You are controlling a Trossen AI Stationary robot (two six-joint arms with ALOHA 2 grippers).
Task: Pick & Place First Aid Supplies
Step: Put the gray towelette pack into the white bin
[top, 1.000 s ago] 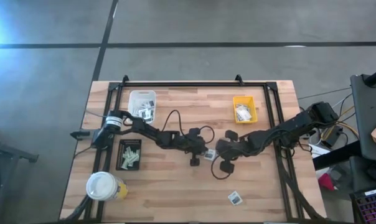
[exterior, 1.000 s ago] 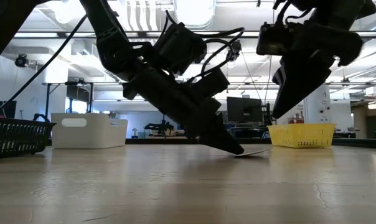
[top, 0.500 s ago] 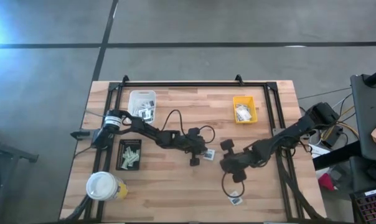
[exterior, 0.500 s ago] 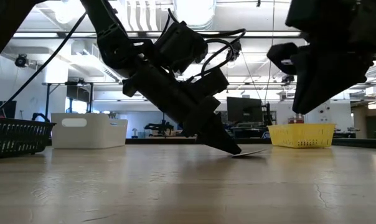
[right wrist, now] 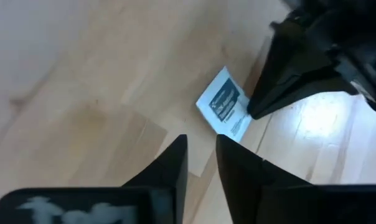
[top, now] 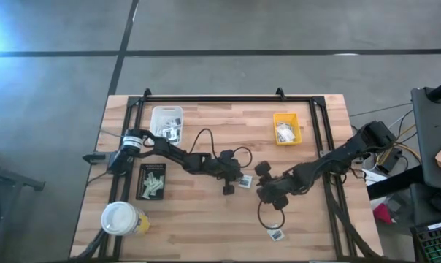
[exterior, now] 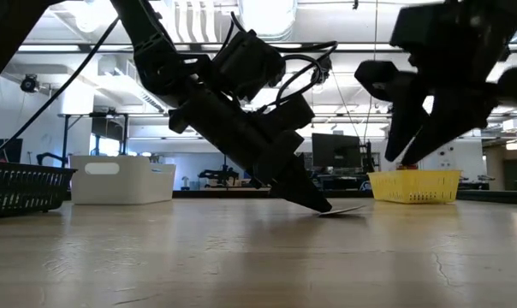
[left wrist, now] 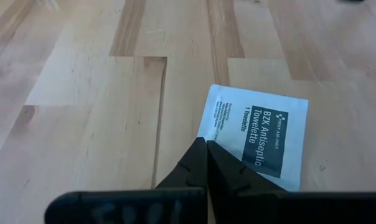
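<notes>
Over the wooden table (top: 206,219) the left claw (left wrist: 206,144) points down, fingers pressed together, tips touching the edge of a white packet (left wrist: 256,144) lying mid-table. The right claw (right wrist: 202,155) hovers nearby, slightly parted, holding nothing.

**What I can read from where I sit**

Only one thing in front of me carries print I can make out: the flat white paper packet with a dark blue-grey printed panel (left wrist: 255,140), lying on my pale wooden plank table top (left wrist: 82,81). On the dark panel, in white letters, I read "BZK Antiseptic" and under it "Towelette", with a smaller line that seems to say "FIRST AID ONLY". Beside the panel, on the white part, stands "1 Towelette". Along the packet's edge run several lines of fine dark print, too small for me to read. From my other wrist the same packet's lettering is just a blur.
</notes>
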